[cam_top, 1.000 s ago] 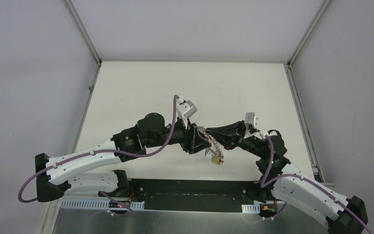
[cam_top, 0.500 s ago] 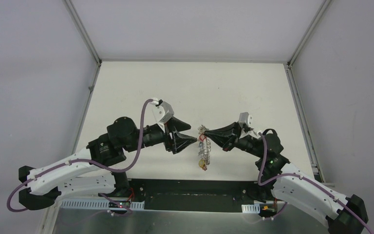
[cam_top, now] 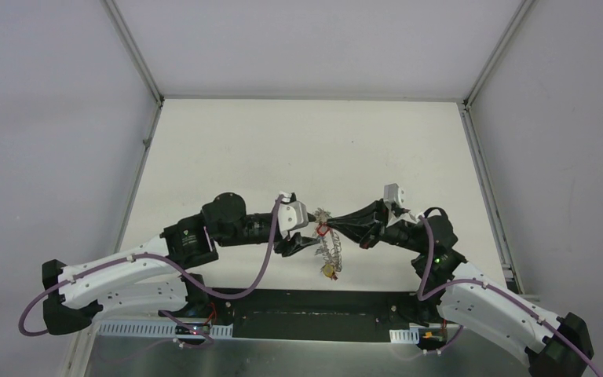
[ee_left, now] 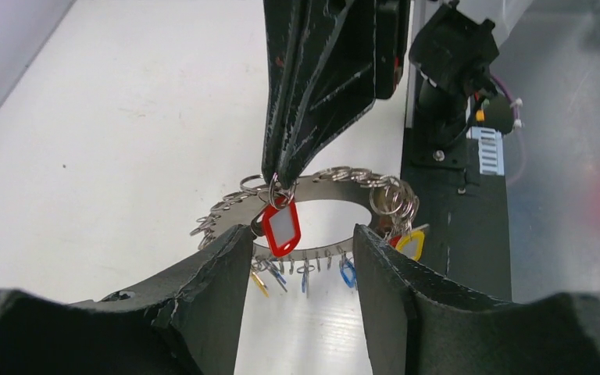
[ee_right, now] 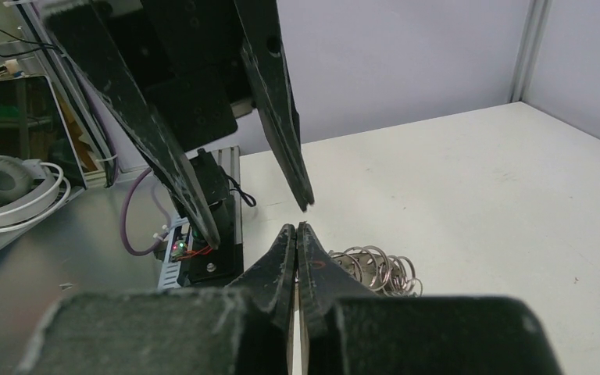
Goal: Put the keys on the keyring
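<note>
The keyring (ee_left: 322, 186) is a flat silver ring fringed with small split rings and blue, yellow and red tags. It hangs in the air above the table's front middle (cam_top: 330, 250). My right gripper (cam_top: 327, 225) is shut and pinches a small ring at its rim, where a red tag (ee_left: 281, 227) dangles; whether it carries a key I cannot tell. In the right wrist view that gripper (ee_right: 297, 228) shows closed tips, with split rings (ee_right: 376, 270) beside them. My left gripper (ee_left: 301, 234) is open, its fingers either side of the ring's near edge. No black-headed key shows.
The white table (cam_top: 306, 149) is bounded by grey walls and metal frame rails at the sides and back. The black base plate (cam_top: 306, 314) and both arm bases lie just below the hanging ring. A yellow tag (ee_left: 411, 244) hangs at the ring's front end.
My left gripper let go and pulled back to the left, then came back low with its jaws open round the ring. The keyring stayed hanging from my right gripper.
</note>
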